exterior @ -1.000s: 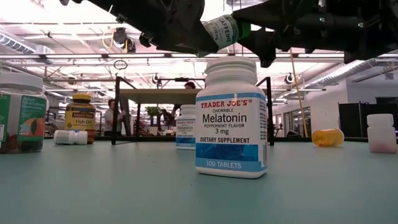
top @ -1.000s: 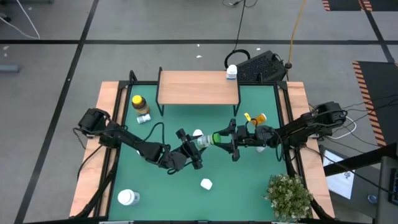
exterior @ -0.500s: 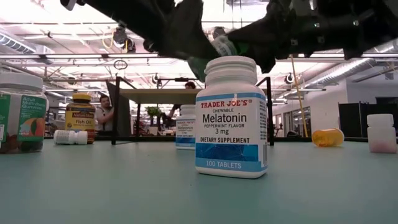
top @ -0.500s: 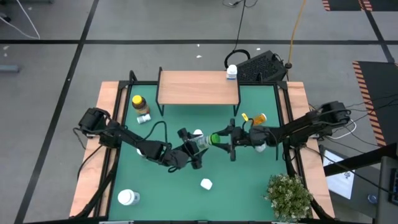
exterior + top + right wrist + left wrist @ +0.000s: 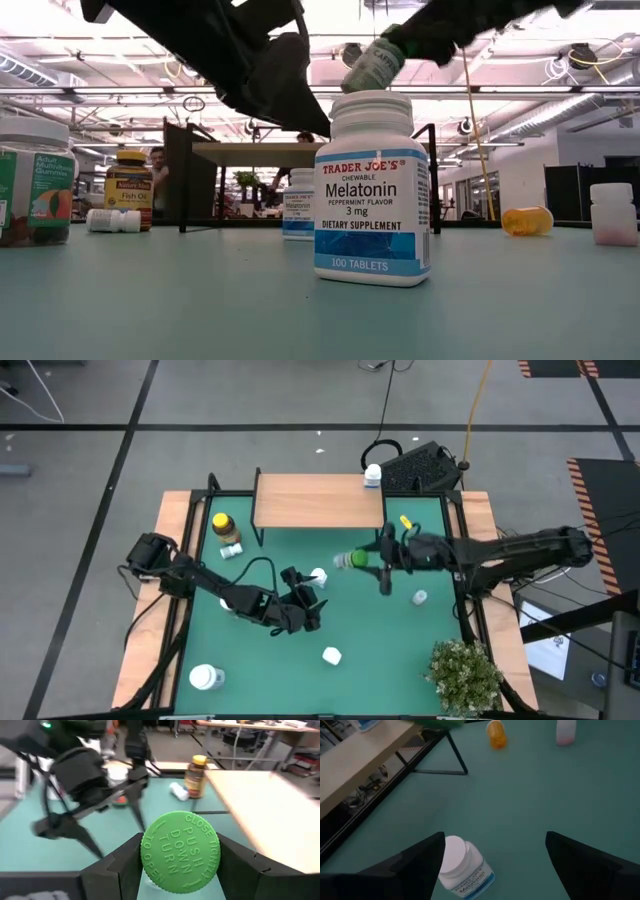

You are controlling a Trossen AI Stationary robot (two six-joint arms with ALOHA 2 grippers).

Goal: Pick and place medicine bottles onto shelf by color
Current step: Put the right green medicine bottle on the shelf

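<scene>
The green-capped bottle (image 5: 348, 560) hangs in the air near the shelf's (image 5: 318, 500) front right leg, inside my right gripper (image 5: 372, 560), which is shut on it. In the low view this bottle (image 5: 371, 64) shows tilted above the white Melatonin bottle (image 5: 372, 185). My left gripper (image 5: 305, 603) is open, just above and on the near side of that standing Melatonin bottle (image 5: 318, 575), touching nothing. The left wrist view shows the Melatonin bottle (image 5: 462, 870) below, beside one finger. My right gripper holds the green-capped bottle at its cap end (image 5: 180, 851), pinched between the two fingers (image 5: 125, 865), which come level from the table's right. The cap faces back toward the wrist. The bottle is lifted clear, lying nearly level, its white base (image 5: 338, 560) pointing toward the table's left.
On the green mat stand an amber, yellow-capped bottle (image 5: 224, 525), a small white one lying beside it (image 5: 231, 550), a white-lidded jar (image 5: 205, 678), small white bottles (image 5: 332, 655) (image 5: 420, 597) and an orange vial (image 5: 405, 522). A white bottle (image 5: 372, 477) stands at the shelf's far right corner. A plant (image 5: 465, 675) fills the near right corner.
Both grippers met at the green-capped bottle over the table's middle a second ago. My left gripper has let go of it and stayed near the Melatonin bottle. My right gripper has carried the bottle up and toward the far edge, close to the shelf.
</scene>
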